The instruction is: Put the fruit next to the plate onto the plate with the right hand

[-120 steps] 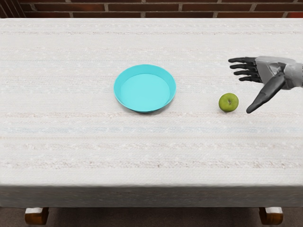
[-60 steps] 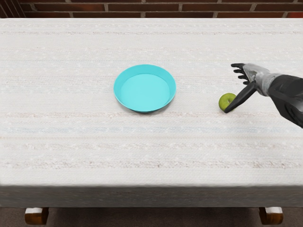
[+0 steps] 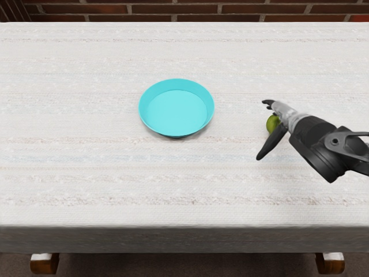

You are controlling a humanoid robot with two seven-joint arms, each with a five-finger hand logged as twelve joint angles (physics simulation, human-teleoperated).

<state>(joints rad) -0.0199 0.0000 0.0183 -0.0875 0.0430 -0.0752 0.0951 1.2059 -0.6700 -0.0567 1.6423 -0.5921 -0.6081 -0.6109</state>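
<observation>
Right hand straddles the apple, spread wide with the thumb straight, gripping nothing. The apple sits on the tabletop at 3 o'clock from the plate, well apart. It is probably light, rigid, smooth and prone to roll, so wrap its widest girth. Toward 9 o'clock the way looks open, with only the plate's raised rim to lift over.

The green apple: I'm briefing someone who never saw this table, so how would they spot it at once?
On the long pale table, find the turquoise plate near the middle, then look to its right in the picture. There, apart from the plate, sits the green apple, partly covered by the right hand; it is the only small round green thing.
</observation>
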